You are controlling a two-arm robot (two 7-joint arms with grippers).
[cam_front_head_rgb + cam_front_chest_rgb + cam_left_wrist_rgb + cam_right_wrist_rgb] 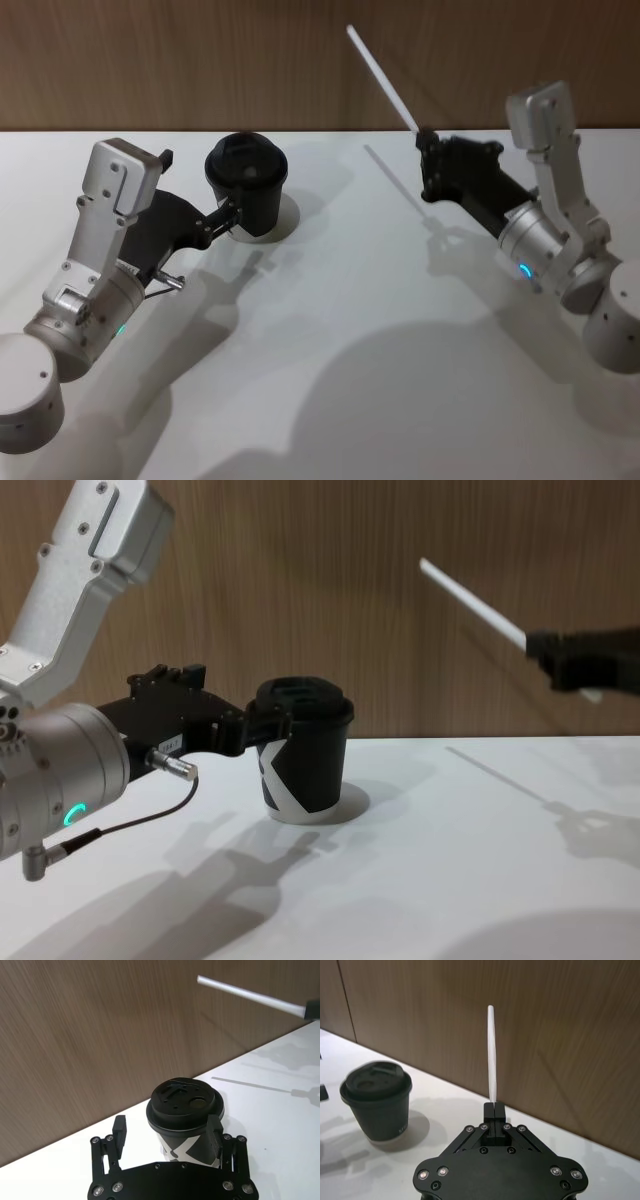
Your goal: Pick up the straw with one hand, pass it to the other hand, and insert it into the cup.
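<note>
1. Head view, far left: the left gripper [228, 214] stretches forward from its silver-grey arm [95, 270], and its tip meets the near-left side of the cup [247, 172].
2. In the left wrist view its jaws stand wide with the cup between them. One finger [215, 1132] lies close against the cup's wall just under the lid [182, 1105]. The other finger [119, 1131] stands clear of the cup, with a gap showing.
3. The cup stands upright on the white table [350, 330], left of centre and near the wooden wall [200, 60]. Its black domed lid is on, and the white angular mark faces the left gripper.
4. Right of the cup, the straw's thin shadow [400, 185] crosses the bare tabletop.
5. The straw [383, 80] is up in the air on the right, well apart from the cup. It is tilted, its free end pointing up and toward the robot's left against the wall.
6. The right gripper [425, 140] is raised off the table, fingers pinched tight on the straw near its lower end. In the chest view a short stub pokes out past the fingers.
</note>
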